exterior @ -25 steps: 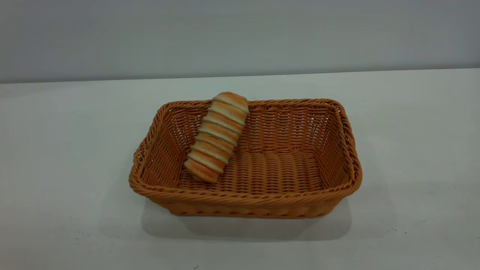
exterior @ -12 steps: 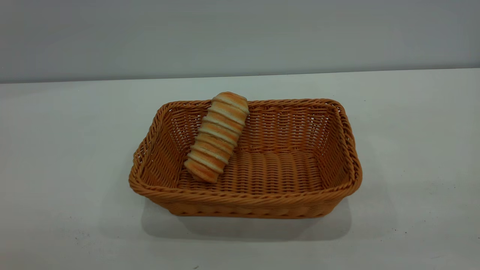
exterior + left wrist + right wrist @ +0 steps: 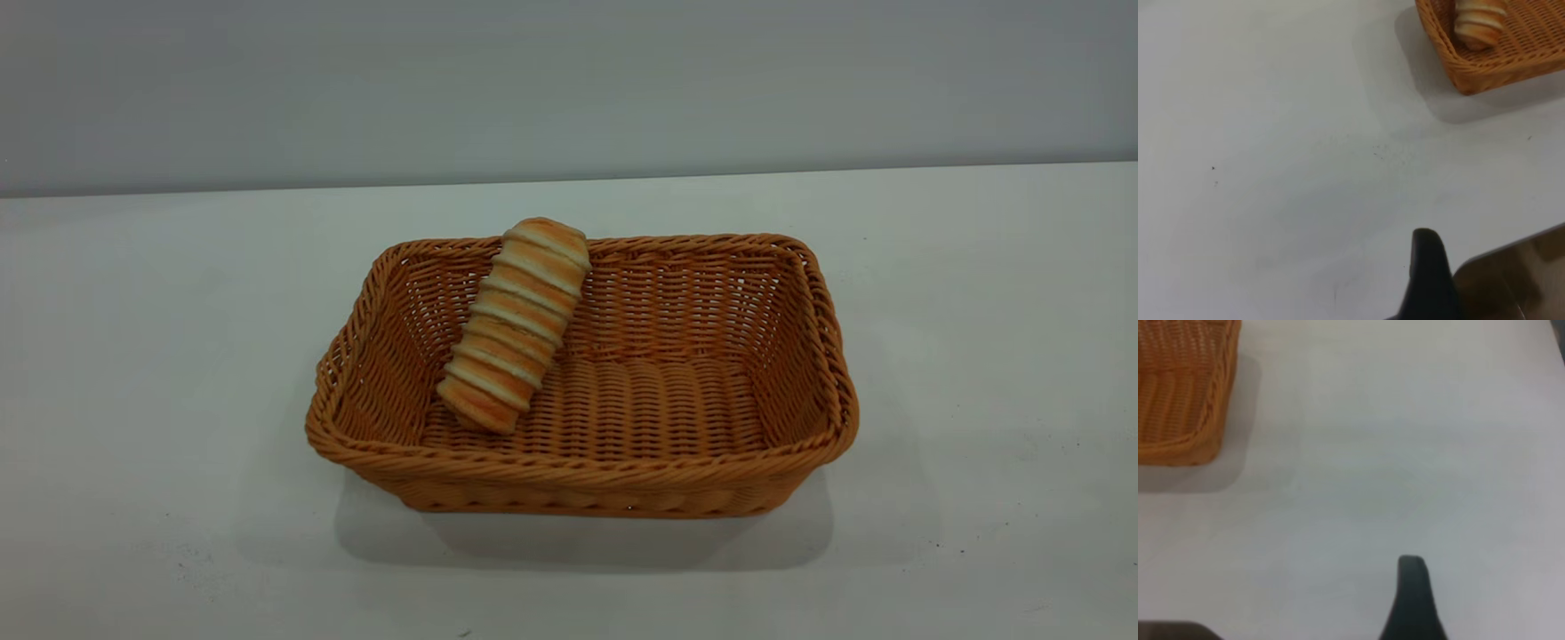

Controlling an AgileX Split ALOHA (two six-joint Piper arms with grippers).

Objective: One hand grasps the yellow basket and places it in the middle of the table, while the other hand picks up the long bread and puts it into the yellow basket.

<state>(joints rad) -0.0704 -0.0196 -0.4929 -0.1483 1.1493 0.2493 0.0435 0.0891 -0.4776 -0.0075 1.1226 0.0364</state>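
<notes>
The yellow basket [image 3: 578, 471] stands in the middle of the white table [image 3: 978, 356]. The long bread [image 3: 516, 324] lies inside it at the left, its lower end on the basket floor and its upper end propped on the far rim. Neither arm shows in the exterior view. My left gripper [image 3: 1428, 280] hangs over bare table near the table's edge, well away from the basket [image 3: 1485, 70] and the bread [image 3: 1478, 23]. My right gripper [image 3: 1413, 600] is over bare table, apart from the basket's corner [image 3: 1178, 400]. Neither holds anything that I can see.
The table's edge [image 3: 1511, 250] runs close to my left gripper, with brown floor beyond it. A grey wall [image 3: 569, 80] stands behind the table. Bare tabletop lies on all sides of the basket.
</notes>
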